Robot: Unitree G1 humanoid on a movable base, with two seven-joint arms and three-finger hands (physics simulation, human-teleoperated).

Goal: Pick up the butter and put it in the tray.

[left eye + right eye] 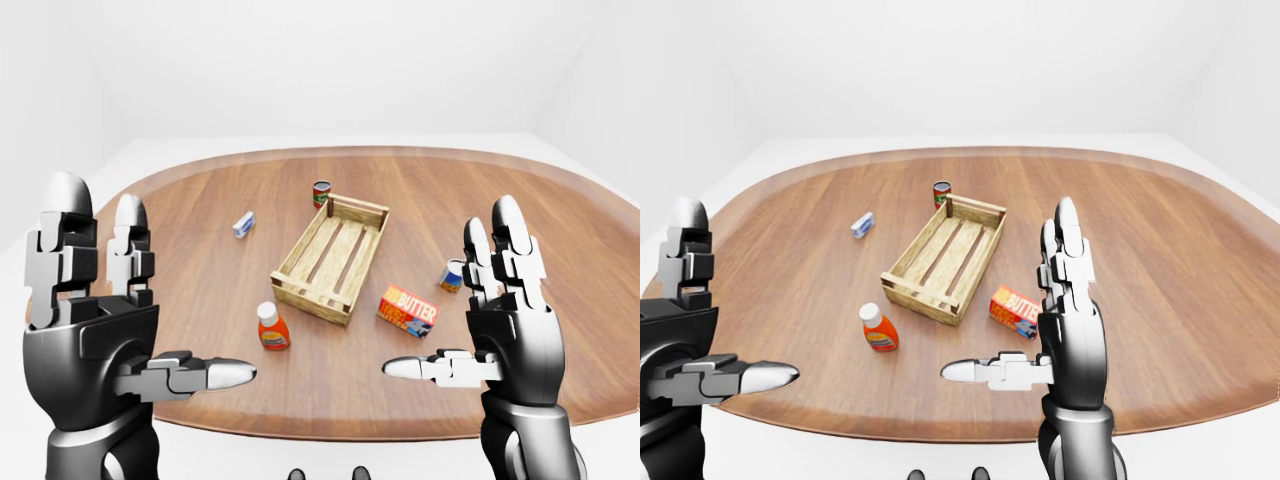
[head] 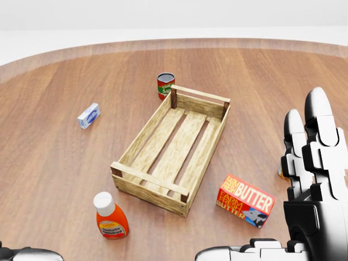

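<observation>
Left-eye view: both hands raised over the table's (image 1: 150, 215) near edge, palms facing each other, nothing held. Left hand (image 1: 95, 320) has fingers upright and spread, thumb pointing inward; right hand (image 1: 500, 320) mirrors it, fingers apart, thumb jutting toward the left of the view.

Butter (image 2: 246, 200) lies flat on the table, just beside the tray's (image 2: 198, 163) near right corner, apart from it (a narrow strip of wood shows between). Tray is an empty slatted crate, set at a slant near the table's middle. Ketchup (image 2: 110, 217) stands off its near left corner, a can (image 2: 166, 85) at its far corner, a small blue pack (image 2: 88, 115) well to the left. A second can (image 1: 453, 275) sits past the butter, partly hidden by the right hand.

Step in hand, as I judge it: the reach. Right hand is nearer; best to lower it over the butter, fingers spanning the short sides, keeping clear of the tray wall and the can.
</observation>
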